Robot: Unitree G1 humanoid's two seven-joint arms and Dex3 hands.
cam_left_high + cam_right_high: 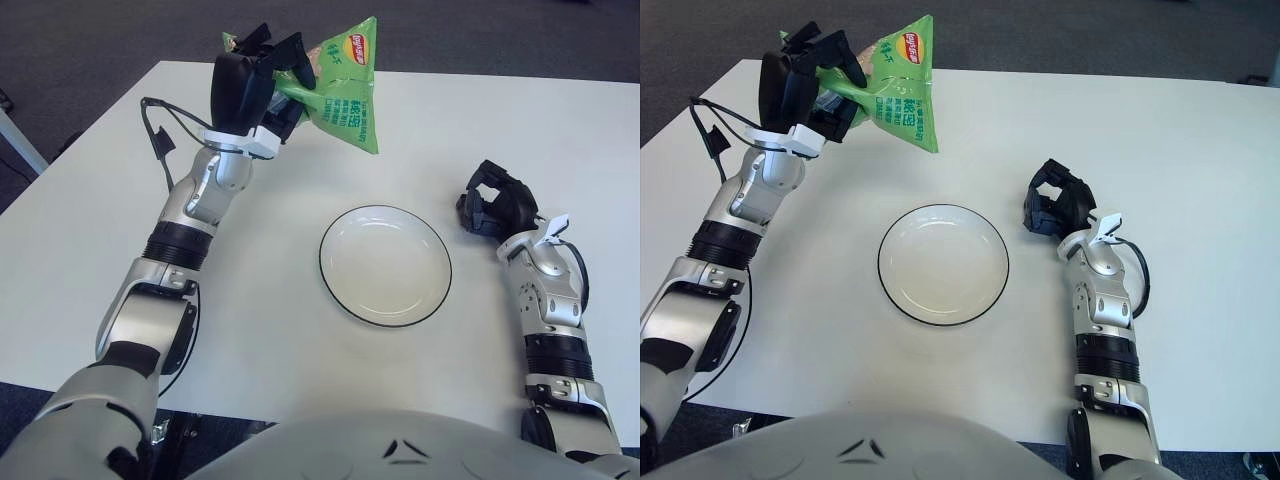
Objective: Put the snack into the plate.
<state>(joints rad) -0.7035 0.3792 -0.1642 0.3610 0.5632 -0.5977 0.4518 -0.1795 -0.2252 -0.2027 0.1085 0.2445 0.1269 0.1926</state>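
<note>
Left robot hand point(262, 82) grips one snack bag point(345, 100) above one plate point(385, 265)

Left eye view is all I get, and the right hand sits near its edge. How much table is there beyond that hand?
Observer: In the right eye view the table runs on well past the right hand, a broad white strip.
Operator: I see the left hand holding the chip bag up, beyond the plate, to its left. Does the table's near edge show on the right?
Observer: Yes, it shows right of the right forearm, with dark floor below it.
</note>
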